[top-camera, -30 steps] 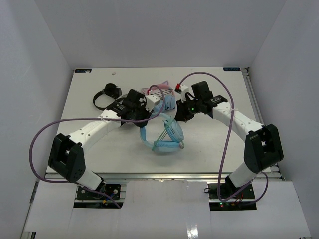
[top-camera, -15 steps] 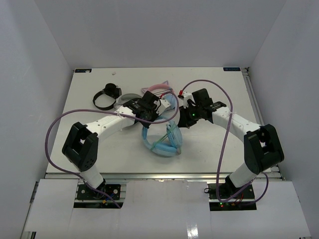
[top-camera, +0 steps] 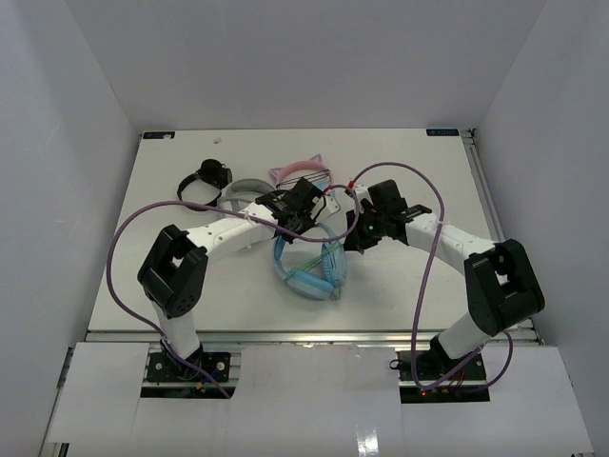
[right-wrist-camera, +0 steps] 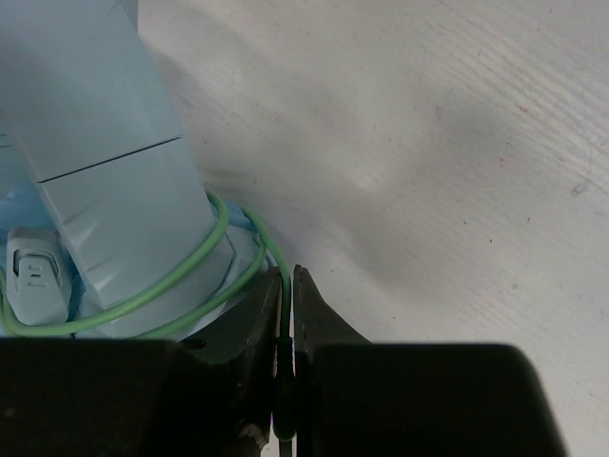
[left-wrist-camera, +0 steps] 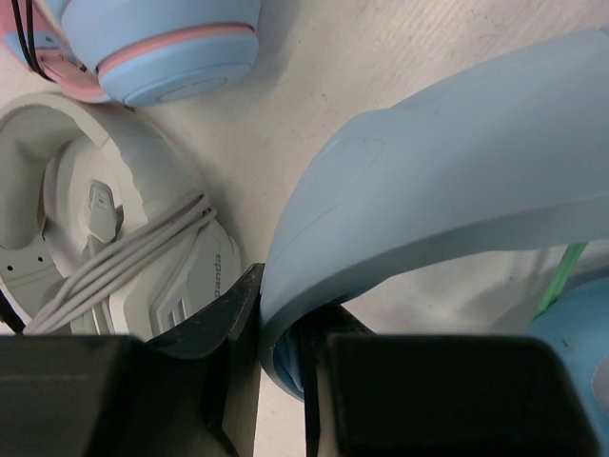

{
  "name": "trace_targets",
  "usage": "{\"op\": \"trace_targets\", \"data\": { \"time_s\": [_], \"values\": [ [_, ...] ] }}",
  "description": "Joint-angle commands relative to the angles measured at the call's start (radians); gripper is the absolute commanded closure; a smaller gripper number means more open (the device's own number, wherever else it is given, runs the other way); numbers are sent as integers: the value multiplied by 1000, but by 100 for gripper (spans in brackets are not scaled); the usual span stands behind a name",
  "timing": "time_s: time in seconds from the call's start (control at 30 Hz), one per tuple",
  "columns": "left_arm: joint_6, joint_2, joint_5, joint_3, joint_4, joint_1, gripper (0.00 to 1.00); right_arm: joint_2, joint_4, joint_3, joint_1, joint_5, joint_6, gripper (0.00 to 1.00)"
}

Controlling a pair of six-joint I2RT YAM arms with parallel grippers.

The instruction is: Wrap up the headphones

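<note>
Clamped in the left gripper [left-wrist-camera: 281, 319], jaws closed tight on its edge: the light-blue headband [left-wrist-camera: 447, 200] of the headphones [top-camera: 309, 274]. Nipped in the right gripper [right-wrist-camera: 288, 295], jaws all but touching: the thin green cable [right-wrist-camera: 162, 286], looped round the headband's arm just above a cup. Held just above the table [top-camera: 171, 276] between the two arms. Just beside the left claw: a grey-white pair [left-wrist-camera: 105, 238] with bundled cord, and a pink-and-blue cup [left-wrist-camera: 171, 48].
</note>
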Motion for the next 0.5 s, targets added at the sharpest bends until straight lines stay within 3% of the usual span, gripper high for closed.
{"op": "trace_targets", "data": {
  "time_s": [0.0,0.47],
  "values": [
    [51,23,-73,29,28,-21,92,-28,41,-16,-10,59,30,89],
    [-25,33,-88,-79,28,-56,87,9,49,-29,-19,78,47,86]
  ]
}}
